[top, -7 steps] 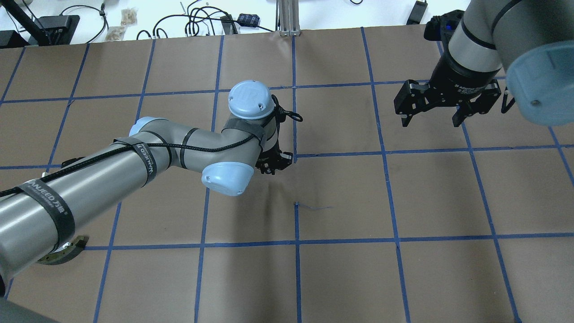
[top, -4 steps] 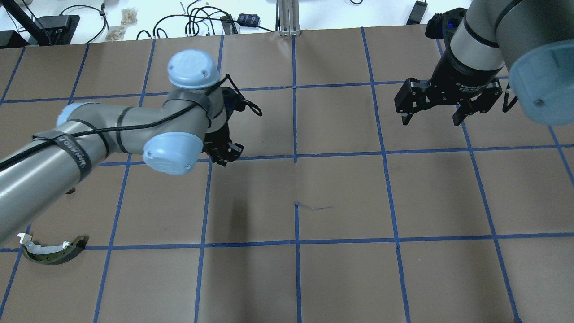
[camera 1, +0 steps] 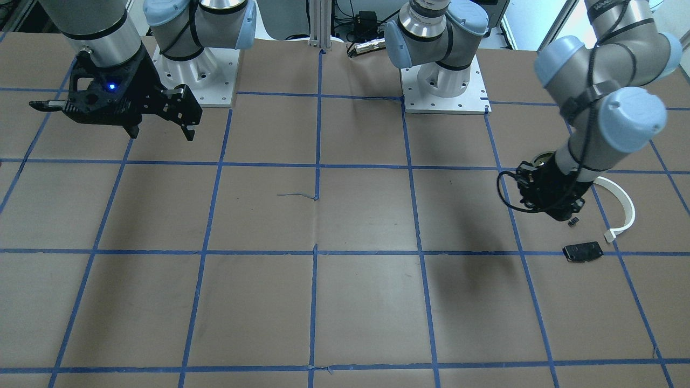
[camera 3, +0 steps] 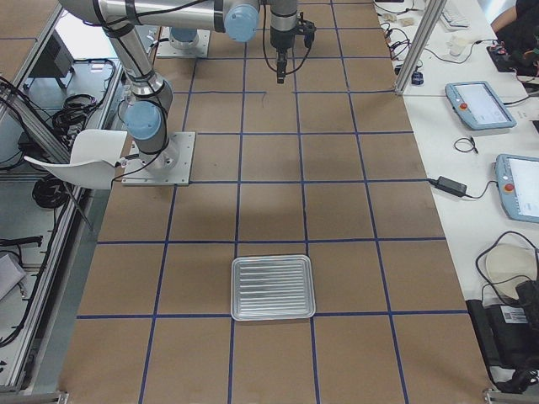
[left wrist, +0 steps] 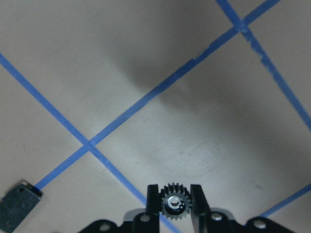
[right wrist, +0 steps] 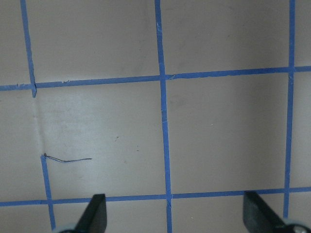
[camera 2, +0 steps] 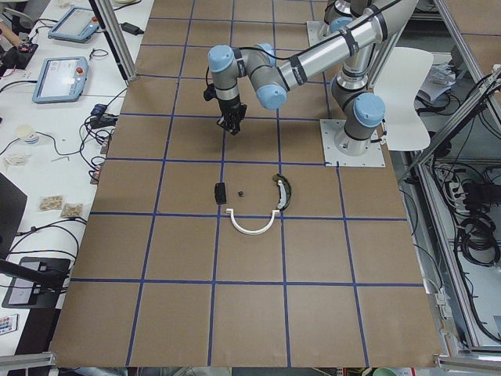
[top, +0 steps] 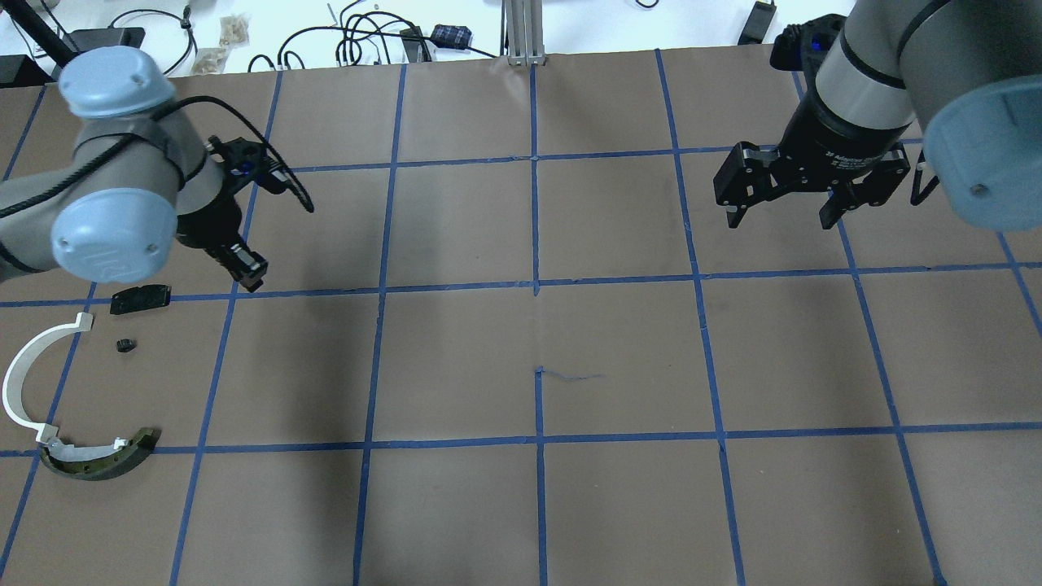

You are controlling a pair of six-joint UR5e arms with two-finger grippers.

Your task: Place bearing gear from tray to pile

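My left gripper point(top: 248, 277) is shut on a small black toothed bearing gear point(left wrist: 175, 204) and holds it above the table, just right of the pile. The pile lies at the table's left: a flat black plate point(top: 140, 298), a tiny black part point(top: 124, 345), a thin white half-ring point(top: 24, 382) and a curved dark-and-yellowish piece point(top: 98, 460). The plate's corner shows in the left wrist view point(left wrist: 17, 208). The silver tray point(camera 3: 272, 288) shows only in the exterior right view, with nothing visible in it. My right gripper point(top: 780, 221) is open and empty, hovering at the far right.
Brown paper with a blue tape grid point(top: 537, 285) covers the table. Cables and small devices point(top: 366, 37) lie beyond the far edge. The arm bases point(camera 1: 442, 81) stand on white plates at the robot's side.
My left arm has swung left from the table's middle to beside the pile, still holding the gear. The pile's parts, earlier hidden under the arm, now show. The right arm has hardly moved.
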